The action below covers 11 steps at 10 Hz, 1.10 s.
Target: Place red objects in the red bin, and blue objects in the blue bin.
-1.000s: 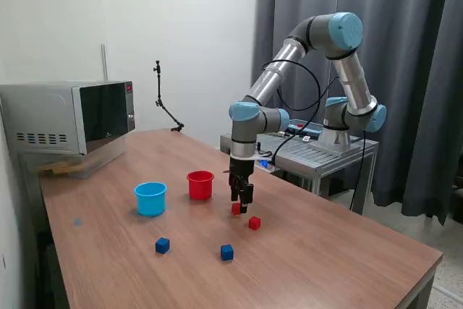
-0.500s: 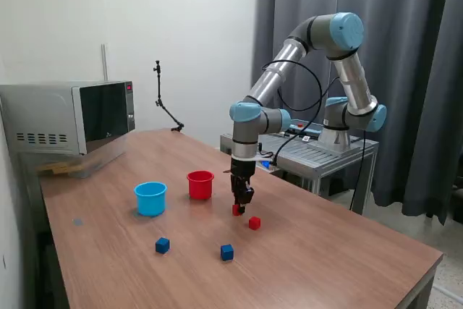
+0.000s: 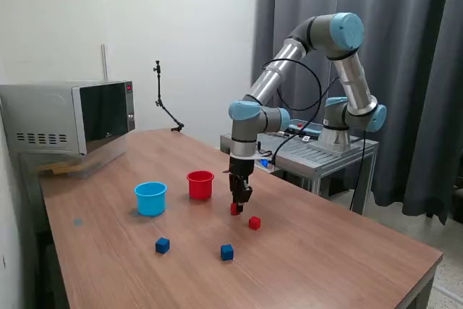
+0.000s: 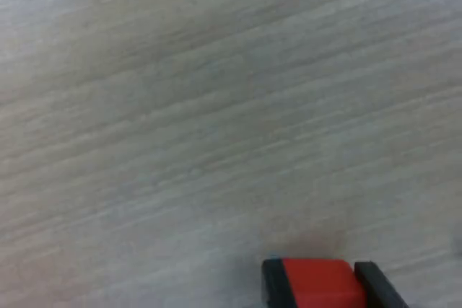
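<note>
My gripper [image 3: 237, 206] points straight down at the middle of the wooden table [image 3: 325, 251], shut on a red cube [image 3: 235, 210] that is at or just above the tabletop. In the wrist view this red cube [image 4: 317, 284] sits tight between two black fingertips [image 4: 273, 283]. A second red cube [image 3: 255, 223] lies close by, toward the exterior view's right. Two dark blue cubes [image 3: 162, 245] [image 3: 227, 252] rest nearer the front edge. The red bin [image 3: 200, 184] stands upright just to the exterior view's left of the gripper, and the blue bin [image 3: 150, 198] is further left.
A microwave [image 3: 69, 117] sits at the table's far left end. A thin black stand [image 3: 160, 95] rises at the back edge. Behind the arm is a metal cart [image 3: 318, 151] carrying the robot base, with dark curtains beyond it.
The fingers, spread around the red cube a second ago, have shut on it. The arm has hardly shifted and the other cubes and cups stay put.
</note>
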Each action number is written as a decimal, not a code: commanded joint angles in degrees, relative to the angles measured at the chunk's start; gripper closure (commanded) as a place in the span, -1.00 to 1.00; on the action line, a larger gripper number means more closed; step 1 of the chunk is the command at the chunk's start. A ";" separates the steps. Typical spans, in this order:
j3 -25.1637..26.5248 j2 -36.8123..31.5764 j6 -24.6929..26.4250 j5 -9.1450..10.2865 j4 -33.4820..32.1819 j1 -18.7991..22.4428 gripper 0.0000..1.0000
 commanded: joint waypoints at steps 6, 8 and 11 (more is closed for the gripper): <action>-5.86 -2.64 -0.05 0.12 10.26 -0.53 1.00; -7.53 -3.35 -0.05 0.21 10.97 -0.62 1.00; -10.69 -3.96 -0.05 0.12 13.93 -0.96 1.00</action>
